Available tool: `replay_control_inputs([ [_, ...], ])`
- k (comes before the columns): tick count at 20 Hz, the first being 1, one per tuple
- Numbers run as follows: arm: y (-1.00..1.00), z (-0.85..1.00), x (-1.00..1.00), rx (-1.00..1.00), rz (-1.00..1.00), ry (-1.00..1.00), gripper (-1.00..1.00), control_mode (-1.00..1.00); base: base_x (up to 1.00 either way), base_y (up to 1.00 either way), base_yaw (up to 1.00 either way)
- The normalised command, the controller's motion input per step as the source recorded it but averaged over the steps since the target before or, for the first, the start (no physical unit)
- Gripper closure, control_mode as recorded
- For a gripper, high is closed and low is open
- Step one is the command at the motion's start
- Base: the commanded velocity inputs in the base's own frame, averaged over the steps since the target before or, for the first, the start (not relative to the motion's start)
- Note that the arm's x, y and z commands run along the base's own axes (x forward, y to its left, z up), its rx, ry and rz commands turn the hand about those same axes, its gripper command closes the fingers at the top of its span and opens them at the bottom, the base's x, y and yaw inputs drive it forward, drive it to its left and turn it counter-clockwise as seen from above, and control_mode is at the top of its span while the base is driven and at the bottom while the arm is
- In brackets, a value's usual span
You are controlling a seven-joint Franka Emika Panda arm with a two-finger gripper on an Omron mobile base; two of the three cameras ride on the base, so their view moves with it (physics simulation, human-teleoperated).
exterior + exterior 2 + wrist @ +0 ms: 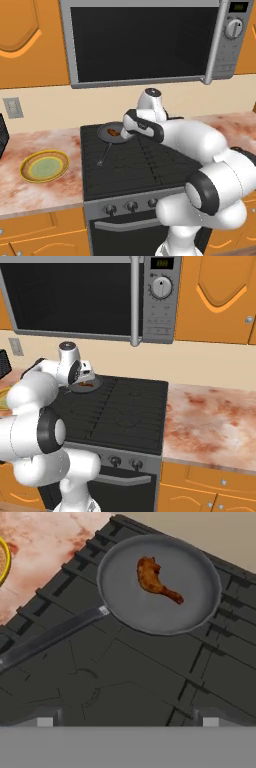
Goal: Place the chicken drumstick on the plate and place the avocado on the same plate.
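The chicken drumstick (155, 580), orange-brown and small, lies in a dark frying pan (120, 607) on the stove's back left burner. From the left base view the same drumstick (113, 132) shows in the pan (106, 133), and from the right base view the drumstick (86, 384) sits just under my hand. My gripper (127, 719) hovers above the pan, open, fingers wide apart with nothing between them. The plate (45, 166), yellow-rimmed with a pale green centre, rests on the counter left of the stove; its rim (3, 559) peeks in at the hand view's left edge. The avocado is out of view.
The pan's long handle (50, 637) points toward the stove's front left. The black stove (130, 165) sits between marbled counters (215, 421). A microwave (145, 40) hangs above. A dark object (1, 135) stands at the far left counter edge.
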Motion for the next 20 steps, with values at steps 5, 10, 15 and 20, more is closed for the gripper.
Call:
replay_control_inputs([
  [5, 0.19, -0.23, 0.42, 0.0, 0.0, -0.02, -1.0, -1.0, 0.0, 0.0, 0.0],
  [10, 0.16, -0.19, 0.37, 0.0, 0.01, 0.0, -1.0, -1.0, 0.0, 0.0, 0.0],
  [15, 0.08, -0.12, 0.39, 0.0, 0.02, 0.0, -1.0, -1.0, 0.0, 0.0, 0.0],
  [20, 0.1, -0.08, 0.51, 0.0, 0.0, 0.0, -1.0, -1.0, 0.0, 0.0, 0.0],
])
